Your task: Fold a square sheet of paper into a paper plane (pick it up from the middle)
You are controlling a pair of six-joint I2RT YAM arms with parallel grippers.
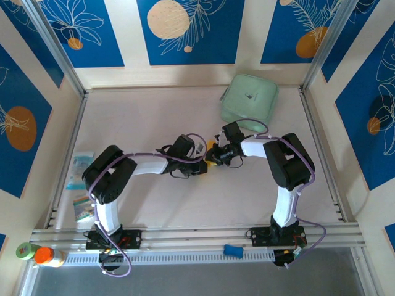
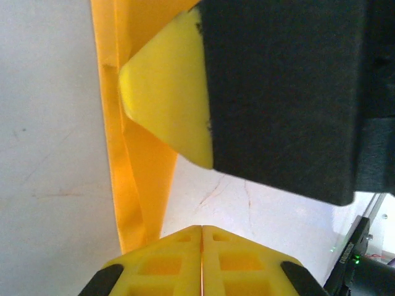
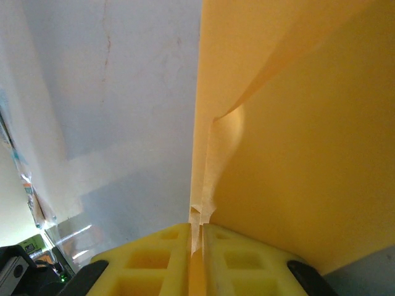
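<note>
The square sheet of paper (image 3: 296, 154) is orange-yellow and folded into layers, on the table between both arms at mid-table. My right gripper (image 3: 197, 229) is part open around its creased, layered edge, and the paper runs straight from the jaws. In the left wrist view the paper (image 2: 133, 160) shows as a narrow folded strip at the left. My left gripper (image 2: 202, 229) is shut, with no paper between its pads. One yellow fingertip (image 2: 166, 105) of the right gripper sits just beyond it. From above, the left gripper (image 1: 204, 165) and right gripper (image 1: 215, 155) nearly touch.
A mint-green rounded case (image 1: 250, 98) lies at the back right. Small printed packets (image 1: 79, 171) lie along the left edge. An orange-capped bottle (image 1: 47, 255) and a small blue piece (image 1: 232, 250) sit by the front rail. Walls close in three sides.
</note>
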